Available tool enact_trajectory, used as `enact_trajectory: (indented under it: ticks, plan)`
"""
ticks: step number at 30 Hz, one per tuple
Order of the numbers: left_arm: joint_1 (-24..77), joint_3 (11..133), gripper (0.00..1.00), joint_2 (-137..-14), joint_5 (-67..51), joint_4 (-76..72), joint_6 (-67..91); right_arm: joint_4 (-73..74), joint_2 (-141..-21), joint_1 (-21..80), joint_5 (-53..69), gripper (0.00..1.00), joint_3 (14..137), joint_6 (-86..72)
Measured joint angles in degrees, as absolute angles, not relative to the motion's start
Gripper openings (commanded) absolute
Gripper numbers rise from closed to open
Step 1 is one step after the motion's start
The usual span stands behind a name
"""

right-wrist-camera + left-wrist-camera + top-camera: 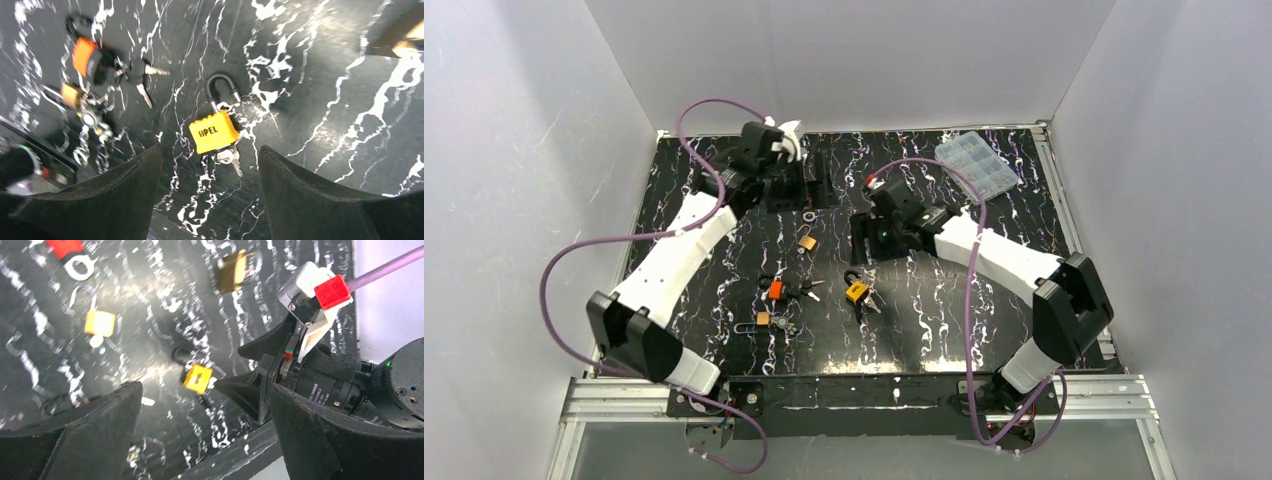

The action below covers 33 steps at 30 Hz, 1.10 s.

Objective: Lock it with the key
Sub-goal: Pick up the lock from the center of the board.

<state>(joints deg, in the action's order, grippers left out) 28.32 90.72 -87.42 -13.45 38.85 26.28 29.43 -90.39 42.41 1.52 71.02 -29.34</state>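
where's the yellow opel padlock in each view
Top external: the yellow padlock lies mid-mat, just nearer the bases than the right gripper.
Left wrist: blurred, at picture centre, just left of the right gripper.
Right wrist: at picture centre, seen between that gripper's own fingers.
Shared landmark: the open right gripper, next to the padlock in every view.

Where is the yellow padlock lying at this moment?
In the top view, the yellow padlock lies near the middle of the black table, to the right of the orange padlock.
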Motion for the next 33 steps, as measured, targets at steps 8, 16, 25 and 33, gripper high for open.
enact_trajectory:
  ticks: [8, 16, 25, 33]
  plan:
    - [23.88, 80.27, 0.98, -76.62, -12.80, 44.53, 24.67, 25.06, -95.37, 48.51, 0.58, 0.79, 66.83, -17.80]
    - [20.84, 75.96, 0.98, -72.20, -12.93, 47.27, 23.14, 22.39, -96.90, 50.39, 2.20, 0.80, 66.52, -10.83]
    - [18.76, 75.59, 0.98, -71.88, -13.52, 48.07, 22.35, 22.74, -102.28, 52.25, 1.48, 0.78, 66.52, -7.05]
    - [18.31, 75.59, 0.98, -71.88, -14.26, 48.05, 22.06, 23.03, -102.96, 53.65, 0.93, 0.51, 66.54, -5.67]
